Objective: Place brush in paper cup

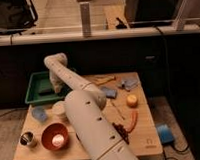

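Note:
The paper cup [59, 109] is short, wide and cream-white. It stands near the table's left side, just in front of the green tray [33, 80]. My arm rises from the bottom of the view, bends at the elbow [54, 61] and reaches down. My gripper [56, 89] hangs at the tray's front right corner, a little above and behind the paper cup. I cannot pick out the brush; the gripper and arm may hide it.
A light-blue cup [39, 113], a metal cup [27, 138] and a red bowl [55, 136] stand at the front left. Blue cloths [110, 92], an orange fruit [132, 100] and a red pepper [133, 122] lie to the right. A blue box [164, 134] sits on the floor.

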